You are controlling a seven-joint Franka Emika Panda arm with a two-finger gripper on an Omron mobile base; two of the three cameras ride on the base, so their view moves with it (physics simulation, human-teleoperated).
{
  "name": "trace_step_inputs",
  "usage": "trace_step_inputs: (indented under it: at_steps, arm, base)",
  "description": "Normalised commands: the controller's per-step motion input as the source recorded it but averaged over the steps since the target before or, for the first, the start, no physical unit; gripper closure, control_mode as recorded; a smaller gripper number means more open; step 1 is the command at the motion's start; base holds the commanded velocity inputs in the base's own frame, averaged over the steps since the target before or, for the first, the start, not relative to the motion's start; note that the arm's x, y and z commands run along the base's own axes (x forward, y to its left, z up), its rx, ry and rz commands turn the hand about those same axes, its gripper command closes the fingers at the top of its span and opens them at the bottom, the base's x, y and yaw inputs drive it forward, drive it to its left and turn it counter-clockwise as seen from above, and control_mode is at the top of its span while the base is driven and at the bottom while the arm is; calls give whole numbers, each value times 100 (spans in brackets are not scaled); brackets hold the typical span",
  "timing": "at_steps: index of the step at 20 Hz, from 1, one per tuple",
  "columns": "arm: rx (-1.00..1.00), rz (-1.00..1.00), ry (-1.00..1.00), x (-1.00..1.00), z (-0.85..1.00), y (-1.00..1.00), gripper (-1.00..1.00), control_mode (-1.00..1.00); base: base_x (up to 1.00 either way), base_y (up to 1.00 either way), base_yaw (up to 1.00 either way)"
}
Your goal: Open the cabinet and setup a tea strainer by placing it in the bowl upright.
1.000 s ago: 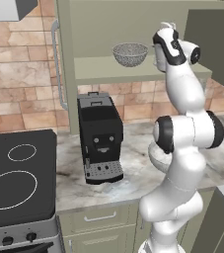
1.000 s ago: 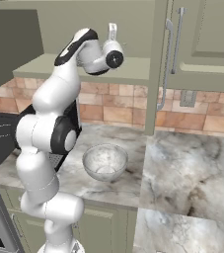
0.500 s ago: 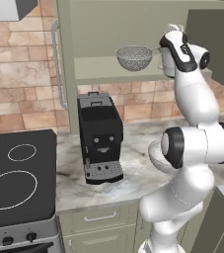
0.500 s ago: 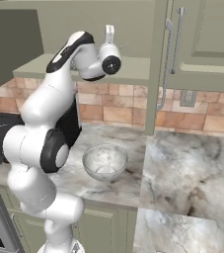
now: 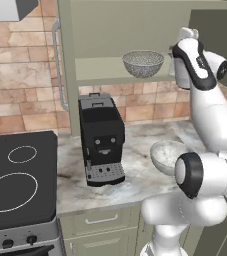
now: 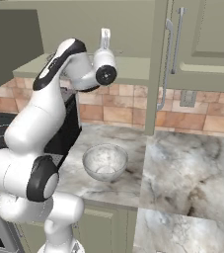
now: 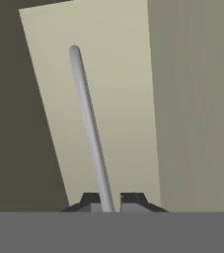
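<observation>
Two dark fingertips [image 7: 91,200] rise at the bottom of the hand view, one on each side of a silver bar handle [image 7: 89,123]. The bar runs between them with almost no gap visible, and the jaws are clamped on it. The gripper [image 7: 108,202] sits at the bar's near end; the bar is the tea strainer's handle, seen in front of the cabinet shelf.

On the marble counter [image 6: 182,168], nearest the base, the bowl [image 6: 105,162] stands upright and apart from the arm. In the left base view the bowl [image 5: 166,154] is partly hidden behind the arm's dark elbow joint. A black coffee machine [image 5: 101,140] stands to the left of it, and a black cooktop [image 5: 17,180] lies further left.

Above the counter, the cabinet [image 5: 115,35] stands with its left door [image 5: 65,65] swung out, and its interior shelf is exposed. The tea strainer [image 5: 143,63] is held in the air by the gripper in front of that shelf, rim up, just left of the robot's wrist. In the right base view, another door [image 6: 159,64] stands edge-on toward the camera, with its handle beside it. A brick backsplash [image 5: 20,100] lies behind the counter.
</observation>
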Motion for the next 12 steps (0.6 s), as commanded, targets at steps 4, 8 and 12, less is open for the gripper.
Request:
trace_step_inputs:
  at_steps: [4, 8, 12]
  arm:
    - [1, 0, -2, -100, 1, -3, 100, -100]
    - [1, 0, -1, -100, 0, -17, 100, -100]
    - [1, 0, 0, -100, 0, -23, 100, -100]
  base:
    - [0, 0, 0]
    - [0, 0, 0]
    - [0, 0, 0]
